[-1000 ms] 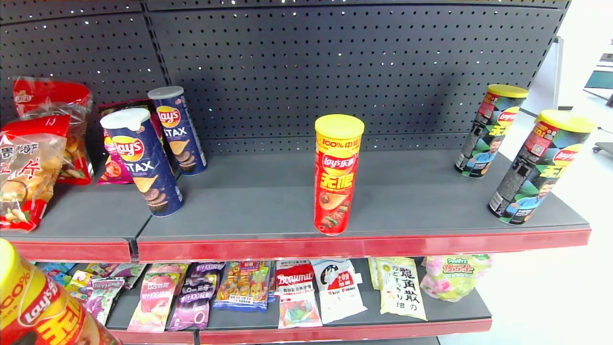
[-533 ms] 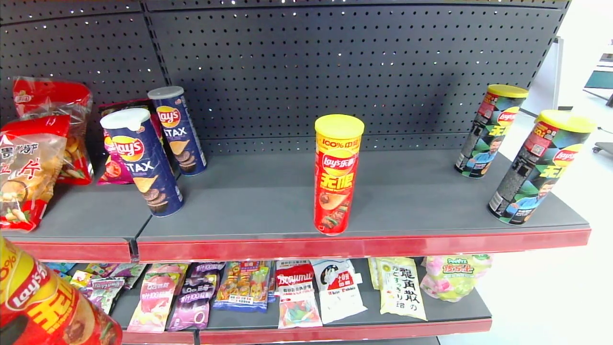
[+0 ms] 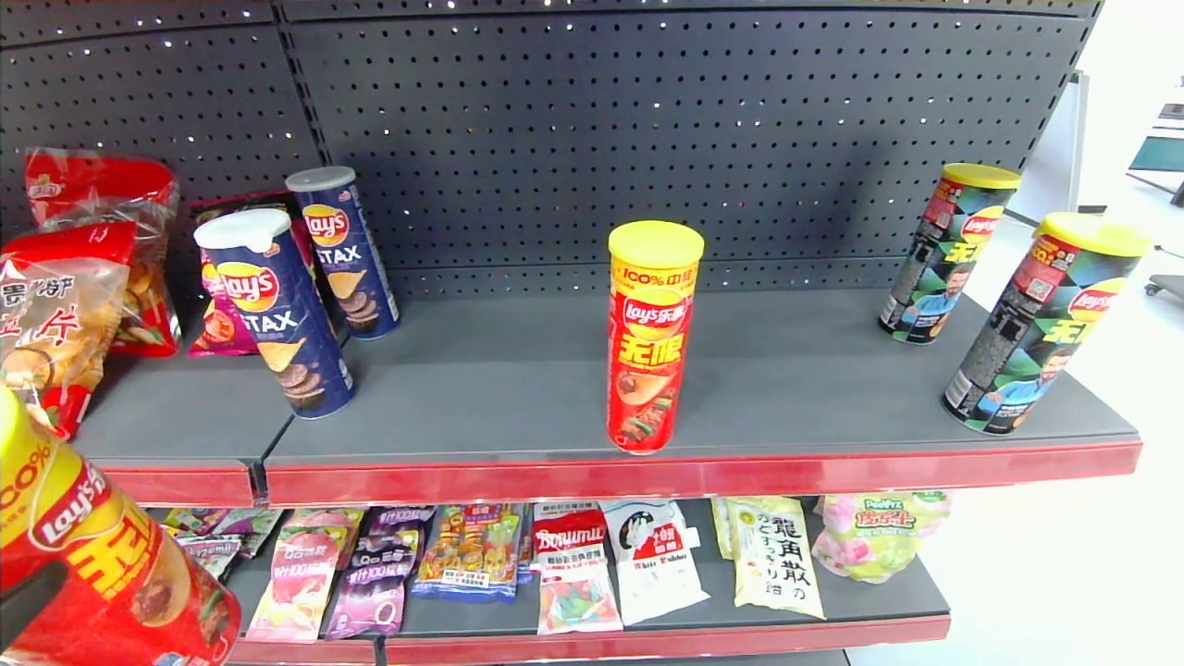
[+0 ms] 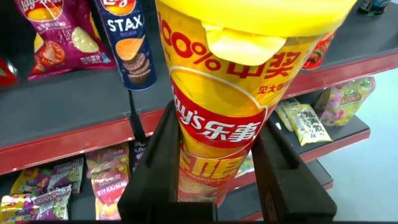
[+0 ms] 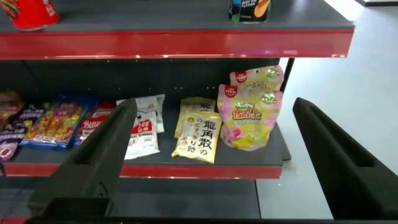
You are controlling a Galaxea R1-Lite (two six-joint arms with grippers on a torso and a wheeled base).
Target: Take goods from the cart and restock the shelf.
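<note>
Red chip can (image 3: 88, 546), one unit, sits clamped at its lower body in the left hand (image 4: 221, 162), low before the shelf (image 3: 703, 476), likely bound beside its standing twin (image 3: 652, 338); right hand (image 5: 214, 112) hangs spread, empty.

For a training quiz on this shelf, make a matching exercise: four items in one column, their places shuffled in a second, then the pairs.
1 tilted red can
2 upright red can
3 front blue can
4 pale green bag

a lower shelf, right end
b upper shelf, middle, near the front edge
c between the left gripper fingers
d upper shelf, left part

Pairs: 1-c, 2-b, 3-d, 4-a
</note>
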